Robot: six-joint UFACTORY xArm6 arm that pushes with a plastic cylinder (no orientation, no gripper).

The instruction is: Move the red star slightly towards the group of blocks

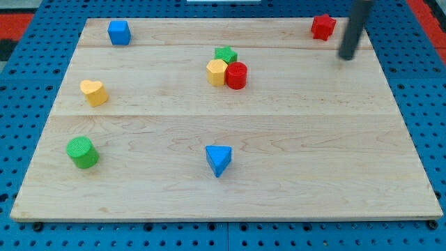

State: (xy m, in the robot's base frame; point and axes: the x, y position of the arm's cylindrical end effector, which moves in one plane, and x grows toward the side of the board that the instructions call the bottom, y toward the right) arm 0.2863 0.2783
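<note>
The red star (323,26) lies near the board's top right corner. My tip (345,57) stands just to the star's lower right, a short gap away, not touching it. The group of blocks sits at the upper middle: a green star (225,54), a yellow hexagon (217,72) and a red cylinder (236,74), packed close together. The group is well to the left of the red star and a little lower.
A blue cube (119,32) is at the top left. A yellow heart (93,92) is at the left. A green cylinder (82,152) is at the lower left. A blue triangle (218,160) is at the lower middle. The wooden board (293,153) rests on a blue pegboard.
</note>
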